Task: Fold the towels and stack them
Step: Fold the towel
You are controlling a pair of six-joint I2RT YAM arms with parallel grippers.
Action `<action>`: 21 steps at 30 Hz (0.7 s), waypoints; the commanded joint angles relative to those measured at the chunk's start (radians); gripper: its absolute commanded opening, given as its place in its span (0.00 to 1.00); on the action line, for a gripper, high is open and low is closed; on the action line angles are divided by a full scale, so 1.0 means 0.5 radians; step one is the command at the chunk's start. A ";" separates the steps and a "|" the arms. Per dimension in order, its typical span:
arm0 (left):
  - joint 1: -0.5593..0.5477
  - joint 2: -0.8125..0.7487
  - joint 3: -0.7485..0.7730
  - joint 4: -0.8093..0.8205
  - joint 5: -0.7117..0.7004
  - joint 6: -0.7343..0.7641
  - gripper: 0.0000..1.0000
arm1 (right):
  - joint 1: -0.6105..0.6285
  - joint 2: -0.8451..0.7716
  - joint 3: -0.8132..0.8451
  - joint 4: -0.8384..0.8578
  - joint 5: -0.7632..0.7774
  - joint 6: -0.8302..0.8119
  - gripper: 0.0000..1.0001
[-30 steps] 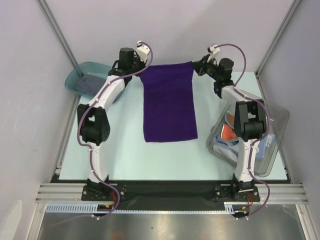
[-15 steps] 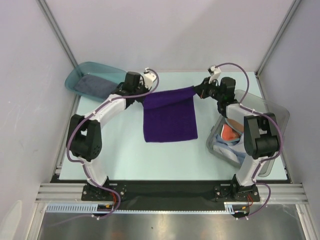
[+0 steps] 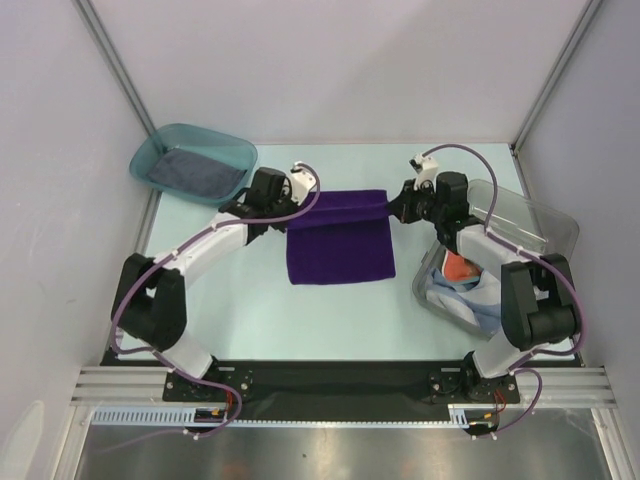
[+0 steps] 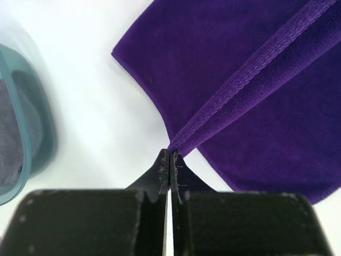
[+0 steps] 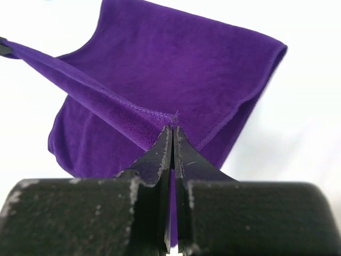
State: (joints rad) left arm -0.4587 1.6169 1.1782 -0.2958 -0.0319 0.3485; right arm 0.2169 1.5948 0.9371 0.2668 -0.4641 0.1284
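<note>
A deep purple towel [image 3: 338, 238] lies in the middle of the table, its far edge lifted and carried over the part that lies flat. My left gripper [image 3: 287, 207] is shut on the towel's far left corner [image 4: 178, 141], and my right gripper [image 3: 393, 211] is shut on the far right corner [image 5: 168, 121]. The lifted hem [image 4: 250, 74] stretches taut between them. A dark grey-blue towel [image 3: 195, 172] lies folded in the teal tray [image 3: 160, 150]. More towels, brown-red and light blue [image 3: 462, 280], sit bunched in the clear bin [image 3: 545, 235].
The teal tray stands at the far left, close to my left arm. The clear bin lies tilted at the right edge, with my right arm reaching over it. Metal frame posts and white walls close in the table's sides and back.
Both grippers have drawn the towel's far edge toward the near side, folding it over the flat part. The visible length of towel has shortened, and both arms have pulled back.
</note>
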 commanded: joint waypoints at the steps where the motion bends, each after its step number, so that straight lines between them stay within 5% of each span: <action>1: -0.055 -0.162 -0.092 0.024 -0.056 -0.025 0.00 | -0.007 -0.143 -0.033 -0.132 0.100 -0.079 0.00; 21: -0.227 -0.206 -0.295 -0.157 -0.016 -0.197 0.00 | 0.039 -0.257 -0.221 -0.362 0.106 -0.109 0.00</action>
State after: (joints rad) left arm -0.5652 1.5578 1.0271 -0.3416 -0.0475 0.2741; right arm 0.2356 1.5124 0.8154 0.0971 -0.4229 0.0944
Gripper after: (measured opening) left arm 0.009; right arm 0.017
